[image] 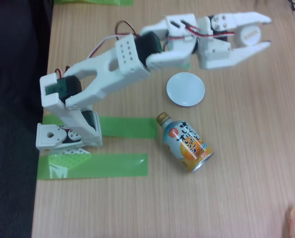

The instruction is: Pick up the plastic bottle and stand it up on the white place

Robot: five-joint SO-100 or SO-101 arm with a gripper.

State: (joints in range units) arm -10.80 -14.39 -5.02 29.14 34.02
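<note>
White disc (185,89) bare at centre, gripper (266,32) holding the plastic bottle by its white cap far right, metal bottle-can (185,143) lying near; plastic bottle not on the disc yet.

Wooden worktop (247,188) and what we found on it

We saw a round white place (185,89), a light-blue and orange bottle-can (186,142) lying on its side near it, two green tape strips (95,165) by the arm's base (63,136).
</note>
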